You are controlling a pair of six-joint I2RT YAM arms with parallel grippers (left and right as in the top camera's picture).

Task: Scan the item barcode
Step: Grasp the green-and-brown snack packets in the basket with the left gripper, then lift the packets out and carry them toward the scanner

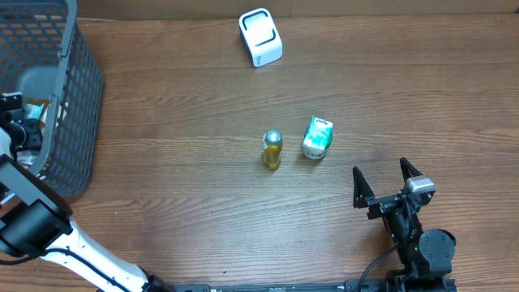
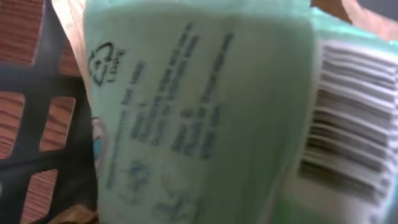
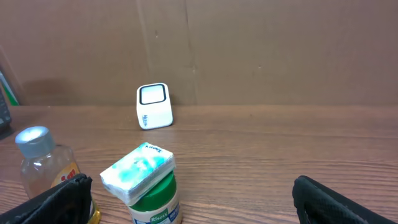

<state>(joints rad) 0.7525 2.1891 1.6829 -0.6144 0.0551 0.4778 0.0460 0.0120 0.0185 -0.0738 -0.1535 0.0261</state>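
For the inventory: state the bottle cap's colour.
Silver bottle cap, best in right wrist view.

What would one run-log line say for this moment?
left arm: at basket, jaws shut, green packet fills wrist view, barcode visible | right arm: jaws open, empty | scanner: far side of table

The left arm is white with black joints, the right arm black.

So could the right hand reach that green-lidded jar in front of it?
Probably yes. The right hand is open and faces the green-lidded jar, with nothing standing between them. The bottle stands off to the side, apart, not in the way.
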